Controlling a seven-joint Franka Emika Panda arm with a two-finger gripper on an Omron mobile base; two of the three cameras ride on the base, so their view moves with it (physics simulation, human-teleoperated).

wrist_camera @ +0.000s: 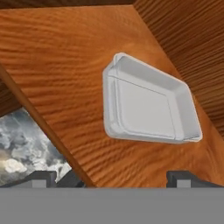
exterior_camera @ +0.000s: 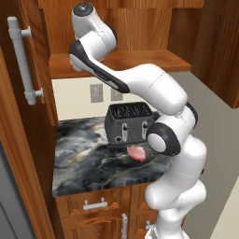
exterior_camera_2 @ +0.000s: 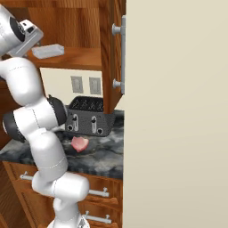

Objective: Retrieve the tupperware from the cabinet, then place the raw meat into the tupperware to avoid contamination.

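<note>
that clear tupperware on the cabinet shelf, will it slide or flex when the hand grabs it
The tupperware looks thin-walled and shallow, so probably light and a little flexible under a squeeze. It lies flat on the smooth wooden shelf, so a nudge likely makes it slide rather than tip. Its low rim gives the open hand little to grip.

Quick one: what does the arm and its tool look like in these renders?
Glossy white rounded arm of bulbous shell segments, with dark grey to black bands and round caps at the joints. No cables show. The tool has two small dark grey blocky fingertips.
</note>
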